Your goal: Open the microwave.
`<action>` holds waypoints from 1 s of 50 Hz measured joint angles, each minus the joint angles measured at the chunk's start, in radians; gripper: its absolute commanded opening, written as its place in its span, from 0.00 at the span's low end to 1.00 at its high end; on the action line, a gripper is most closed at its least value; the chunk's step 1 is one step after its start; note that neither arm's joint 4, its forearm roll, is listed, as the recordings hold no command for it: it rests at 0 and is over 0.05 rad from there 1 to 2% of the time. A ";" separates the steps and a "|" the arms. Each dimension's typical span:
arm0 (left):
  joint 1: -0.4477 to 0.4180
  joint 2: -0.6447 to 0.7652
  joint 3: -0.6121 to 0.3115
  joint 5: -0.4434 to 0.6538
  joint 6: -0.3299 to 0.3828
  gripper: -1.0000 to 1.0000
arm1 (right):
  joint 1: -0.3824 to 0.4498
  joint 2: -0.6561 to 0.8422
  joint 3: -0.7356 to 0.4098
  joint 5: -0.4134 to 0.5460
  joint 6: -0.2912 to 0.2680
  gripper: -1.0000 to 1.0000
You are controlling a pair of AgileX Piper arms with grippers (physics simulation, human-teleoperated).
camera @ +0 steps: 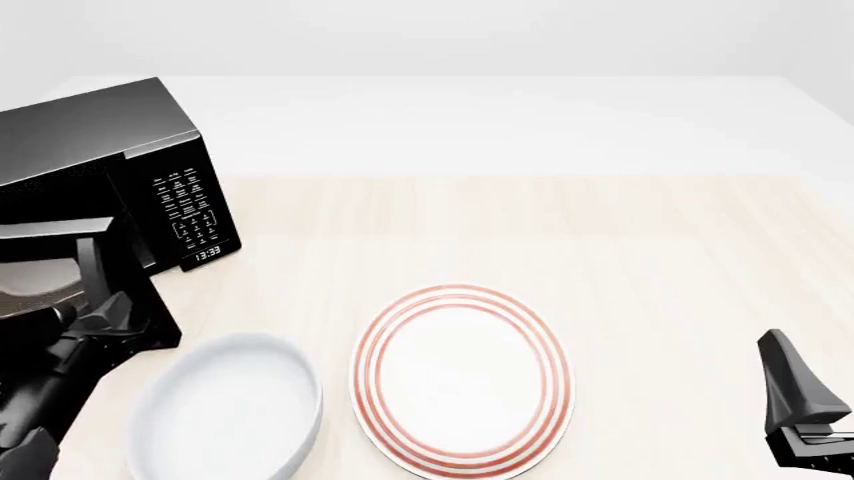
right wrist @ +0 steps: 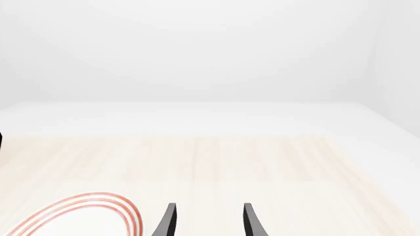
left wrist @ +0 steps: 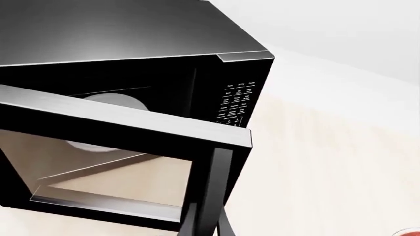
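Standing ajar, the microwave (camera: 127, 175) hides the left jaws' state behind its door; right jaws (right wrist: 206, 221) gape empty.

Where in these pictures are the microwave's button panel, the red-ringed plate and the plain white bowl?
microwave keypad (camera: 188, 208): front view, on the white-lettered button panel.
red-ringed plate (camera: 400, 330): front view, on its striped rim.
white bowl (camera: 304, 370): front view, on its rim nearest the plate.

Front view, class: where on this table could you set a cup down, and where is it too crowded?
Free: the wide strip of table beyond the red-ringed plate, right of the microwave, and the patch between that plate and the right pincer. Crowded: the near-left corner, where the white bowl, the left arm and the microwave's open door bunch together.
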 measured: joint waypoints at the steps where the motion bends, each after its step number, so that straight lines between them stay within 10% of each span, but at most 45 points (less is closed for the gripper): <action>1: 0.000 0.000 0.000 -0.001 0.000 0.00 | 0.000 0.000 0.000 0.000 0.000 1.00; 21: 0.001 -0.004 0.002 0.003 0.001 0.00 | 0.000 0.000 0.000 0.000 0.000 1.00; 22: 0.000 -0.004 0.002 0.003 0.001 1.00 | 0.000 0.000 0.000 0.000 0.000 1.00; 50: -0.027 -0.053 -0.048 -0.064 -0.027 1.00 | 0.000 0.000 0.000 0.000 0.000 1.00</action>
